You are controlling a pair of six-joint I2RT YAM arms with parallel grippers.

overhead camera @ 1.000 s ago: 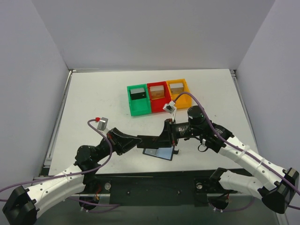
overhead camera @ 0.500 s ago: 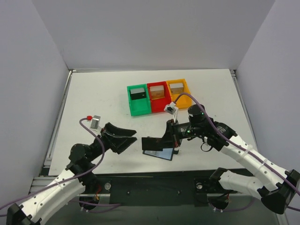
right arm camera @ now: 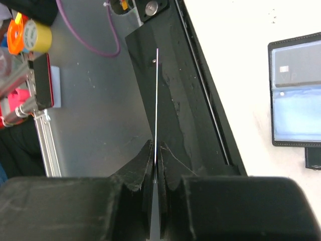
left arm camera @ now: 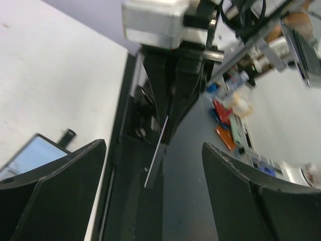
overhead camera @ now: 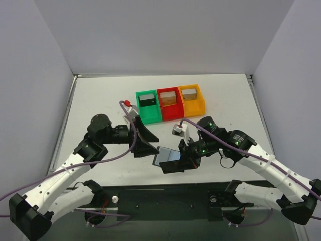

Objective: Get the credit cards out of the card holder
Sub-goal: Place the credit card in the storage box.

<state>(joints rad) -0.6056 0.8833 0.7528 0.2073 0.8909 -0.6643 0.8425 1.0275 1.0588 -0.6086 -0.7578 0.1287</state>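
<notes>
White table (overhead camera: 100, 105) fills the overhead view, walled in grey, with three bins (overhead camera: 170, 103) side by side at upper centre. A second ago both grippers were crowded over the holder (overhead camera: 168, 155) at lower centre. Since then the left gripper (overhead camera: 154, 145) has let go, swung out to the left and come back in. It now sits spread and empty just left of the holder, below the green bin. The right gripper (right arm camera: 155, 150) has moved lower and is pinched on a card (right arm camera: 156, 100), which its own camera shows edge-on as a thin pale line rising from between the pressed fingers. The holder lies open and flat on the table at the right edge of that view, apart from the card. From above the card itself shows as a dark rectangle, but I cannot say which pocket it left. One card looks to be out. It probably needs setting down, or perhaps passing to the waiting left gripper. Whether more cards remain in the pockets is not clear.
</notes>
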